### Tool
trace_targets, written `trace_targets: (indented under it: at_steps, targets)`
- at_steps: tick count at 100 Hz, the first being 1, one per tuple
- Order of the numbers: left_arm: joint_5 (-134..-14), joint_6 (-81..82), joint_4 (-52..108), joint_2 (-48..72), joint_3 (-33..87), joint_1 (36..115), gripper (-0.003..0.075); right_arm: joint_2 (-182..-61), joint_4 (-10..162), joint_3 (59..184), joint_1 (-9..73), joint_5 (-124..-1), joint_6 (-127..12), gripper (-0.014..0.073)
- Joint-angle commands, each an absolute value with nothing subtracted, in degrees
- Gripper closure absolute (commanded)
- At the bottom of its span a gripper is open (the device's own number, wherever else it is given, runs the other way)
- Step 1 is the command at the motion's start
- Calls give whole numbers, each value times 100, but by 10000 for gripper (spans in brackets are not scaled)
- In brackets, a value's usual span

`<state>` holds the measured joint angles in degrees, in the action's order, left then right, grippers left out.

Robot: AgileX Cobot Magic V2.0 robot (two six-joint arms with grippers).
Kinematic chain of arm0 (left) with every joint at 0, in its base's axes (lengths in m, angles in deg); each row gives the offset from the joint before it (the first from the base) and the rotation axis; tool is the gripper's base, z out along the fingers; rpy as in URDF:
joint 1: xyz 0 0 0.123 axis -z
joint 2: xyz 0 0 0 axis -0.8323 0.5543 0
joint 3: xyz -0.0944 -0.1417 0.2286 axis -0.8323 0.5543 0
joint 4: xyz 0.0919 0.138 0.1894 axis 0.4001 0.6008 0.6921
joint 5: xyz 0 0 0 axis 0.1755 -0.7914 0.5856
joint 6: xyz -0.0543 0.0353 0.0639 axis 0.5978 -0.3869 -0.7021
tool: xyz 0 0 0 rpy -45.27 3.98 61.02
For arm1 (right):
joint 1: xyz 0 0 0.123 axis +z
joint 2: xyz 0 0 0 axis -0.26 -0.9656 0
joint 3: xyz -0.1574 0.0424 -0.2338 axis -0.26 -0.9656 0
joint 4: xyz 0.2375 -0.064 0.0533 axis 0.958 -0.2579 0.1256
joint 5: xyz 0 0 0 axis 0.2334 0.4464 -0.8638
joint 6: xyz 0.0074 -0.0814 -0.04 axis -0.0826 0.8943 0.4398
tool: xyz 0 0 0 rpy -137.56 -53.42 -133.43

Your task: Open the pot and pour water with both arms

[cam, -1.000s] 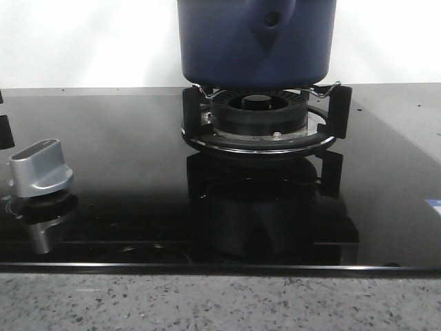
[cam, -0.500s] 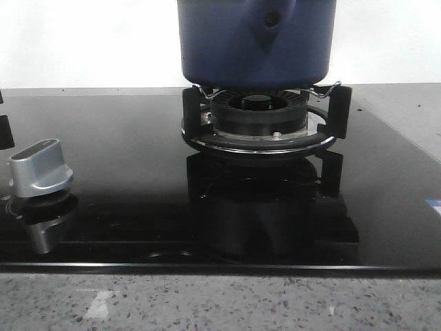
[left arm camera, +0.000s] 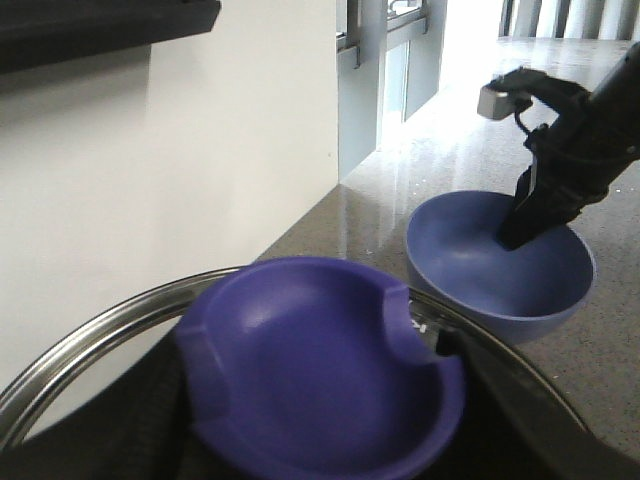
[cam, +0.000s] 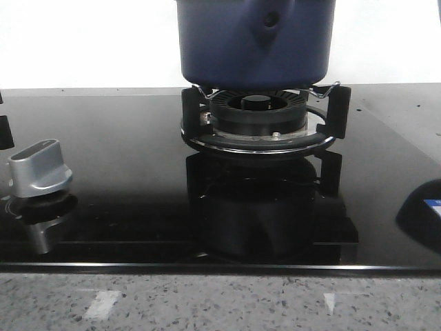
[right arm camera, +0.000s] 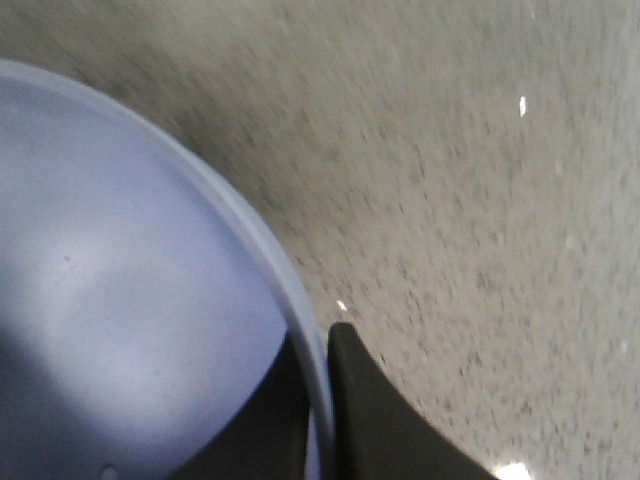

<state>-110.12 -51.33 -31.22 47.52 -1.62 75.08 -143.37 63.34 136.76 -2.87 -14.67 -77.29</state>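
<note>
The pot [cam: 256, 43], dark blue, is seen resting on the black burner [cam: 259, 118] at the far middle of the glass stove top [cam: 124, 165]. A silver knob [cam: 39, 167] is placed near the left edge. Above the grey counter [right arm camera: 480, 180], a light blue bowl [left arm camera: 500, 265] is gripped at its rim by the right tool [right arm camera: 325, 400], one finger inside and one outside. The left tool is closed around a purple knob [left arm camera: 320, 385] on a metal-rimmed lid.
</note>
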Motion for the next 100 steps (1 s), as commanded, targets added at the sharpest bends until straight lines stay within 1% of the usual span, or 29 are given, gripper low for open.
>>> trace_targets:
  at_steps: [1,20,45,53,67,74,81,100]
  targets:
    - [-10945,-5142,-3773,4645,-369,7675,475,-14178,6426,13473,-495,-1893,-7694,641]
    - [-10934,-5267,-3875,4850,-369,7830,475,-14178,6481,12930,-643,-2305,-7694,641]
    - [-10903,-5267,-3903,4873,-369,7838,475,-14178,6481,12778,-643,-2501,-7694,632]
    - [-10903,-5267,-3903,4873,-369,7838,475,-14209,6468,12778,-643,-2467,-7654,575]
    - [-10903,-5267,-3903,4873,-369,7838,475,-14340,6468,12778,-643,-2330,-7654,386]
    - [-10903,-5267,-3903,4873,-369,7838,475,-14353,6468,12778,-643,-2339,-7654,331]
    - [-10903,-5267,-3903,4873,-369,7838,475,-14303,6447,12901,-643,-2321,-7654,314]
    - [-10898,-5267,-3903,4996,-369,7838,475,-14035,6447,13596,-643,-2024,-7654,314]
